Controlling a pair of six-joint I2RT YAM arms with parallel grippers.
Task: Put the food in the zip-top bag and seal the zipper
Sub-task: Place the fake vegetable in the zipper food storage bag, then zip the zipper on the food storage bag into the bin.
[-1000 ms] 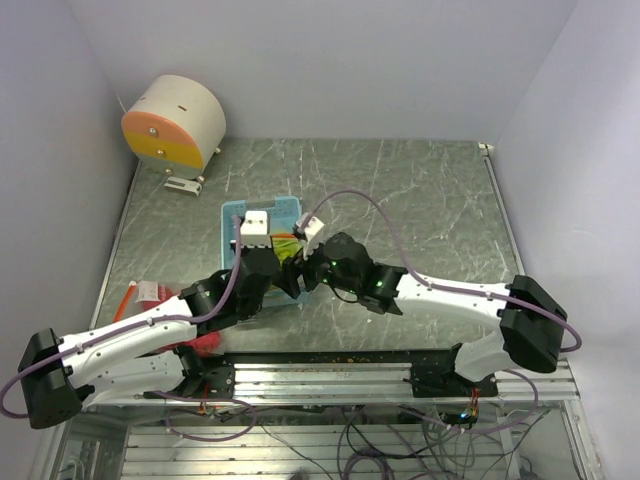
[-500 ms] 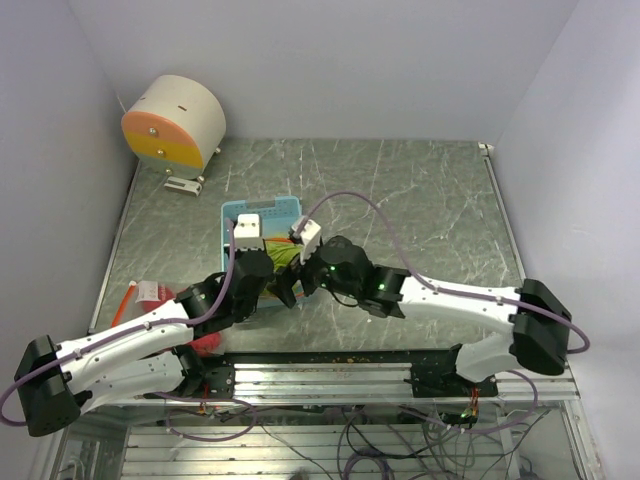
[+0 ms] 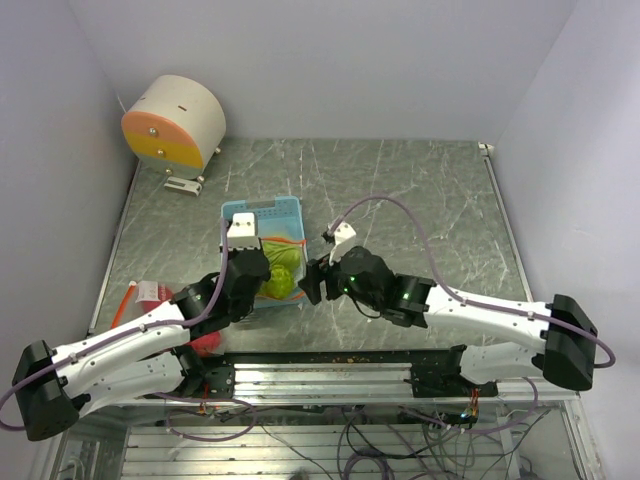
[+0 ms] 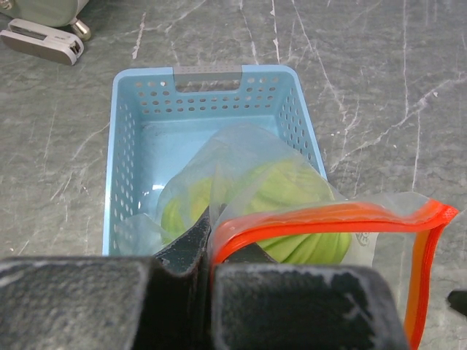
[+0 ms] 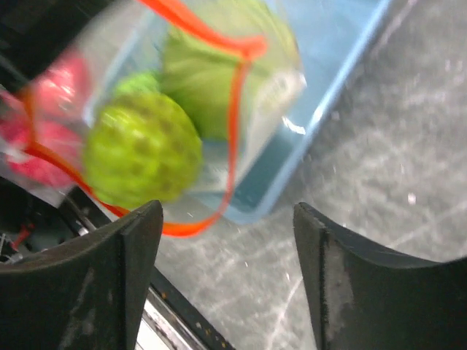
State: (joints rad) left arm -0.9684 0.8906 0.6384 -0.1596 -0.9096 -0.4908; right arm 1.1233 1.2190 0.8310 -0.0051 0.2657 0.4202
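A clear zip-top bag (image 3: 281, 273) with an orange zipper strip (image 4: 328, 216) hangs over the near end of the light blue tray (image 3: 262, 207). It holds the food: a ribbed green cabbage-like head (image 4: 292, 191) and a green lime-like ball (image 5: 142, 149). My left gripper (image 3: 258, 283) is shut on the bag's zipper edge (image 4: 213, 251) at its left end. My right gripper (image 3: 308, 286) is open and empty, just right of the bag, its jaws wide apart in the right wrist view (image 5: 226, 270).
A white and orange drum-shaped device (image 3: 175, 122) stands at the far left corner, its foot showing in the left wrist view (image 4: 40, 40). A red object (image 3: 205, 343) and an orange-white item (image 3: 140, 292) lie under my left arm. The metal front rail (image 3: 340, 372) runs close below the bag.
My right gripper has drawn back to the right and away from the bag. My left gripper has shifted slightly left, still holding the bag, which now shows more green.
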